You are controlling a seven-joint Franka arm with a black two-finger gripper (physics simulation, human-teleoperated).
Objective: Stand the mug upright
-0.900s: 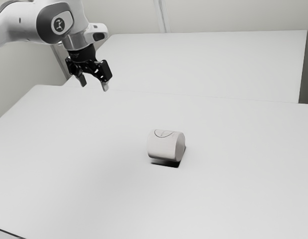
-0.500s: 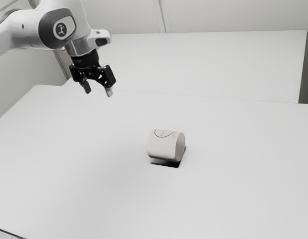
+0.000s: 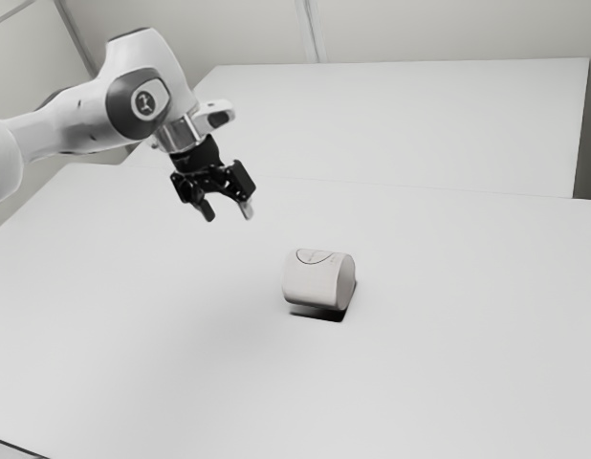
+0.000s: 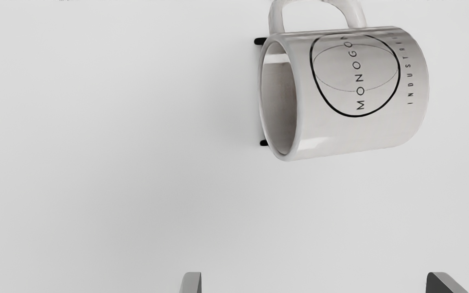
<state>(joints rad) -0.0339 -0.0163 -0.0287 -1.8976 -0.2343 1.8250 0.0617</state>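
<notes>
My black tool (image 3: pixel 228 215), its two fingers spread wide around nothing, hung above the smooth, matte white desk (image 3: pixel 181 363), well apart from the glossy white cylindrical mug (image 3: pixel 313 280) that lay there on its side, its curved handle (image 4: pixel 276 18) jutting out.

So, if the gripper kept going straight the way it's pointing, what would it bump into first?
Probably the table, on a bare patch beside the mug. Depth is hard to judge, though, so the gripper might brush the mug on the way.
</notes>
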